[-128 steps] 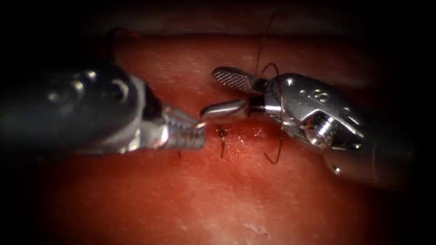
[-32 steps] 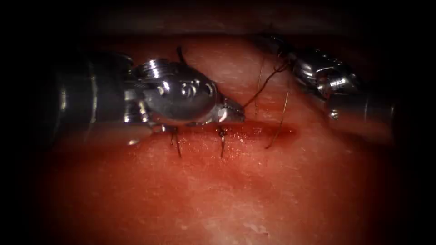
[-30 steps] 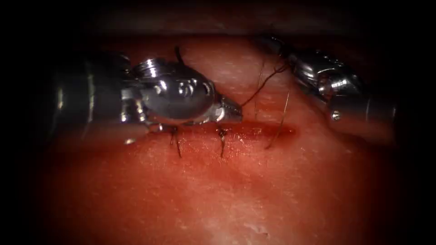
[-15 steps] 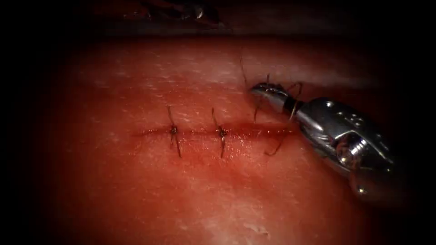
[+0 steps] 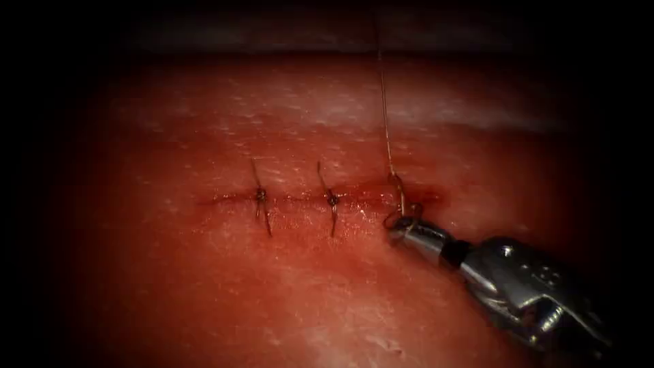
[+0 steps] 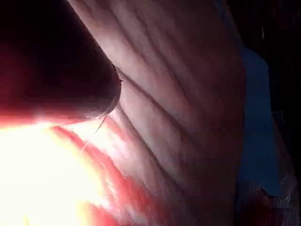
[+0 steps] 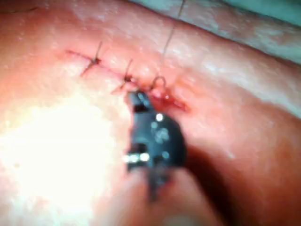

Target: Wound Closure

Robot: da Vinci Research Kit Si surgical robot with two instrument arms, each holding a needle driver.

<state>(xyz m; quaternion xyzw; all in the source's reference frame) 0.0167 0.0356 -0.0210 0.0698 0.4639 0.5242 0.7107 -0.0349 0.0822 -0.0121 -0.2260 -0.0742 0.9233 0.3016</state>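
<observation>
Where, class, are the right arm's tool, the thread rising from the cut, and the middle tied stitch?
Right arm's tool [image 5: 403, 232]: endoscope view, at its jaw tips, shut on thread.
Thread [image 5: 385, 109]: endoscope view, on the taut strand above the cut.
Middle tied stitch [image 5: 332, 200]: endoscope view, on its knot.

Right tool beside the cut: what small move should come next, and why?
Probably a gentle pull away from the cut: the right tool looks shut on the thread, which forms a loose loop there, not a snug knot.
</observation>
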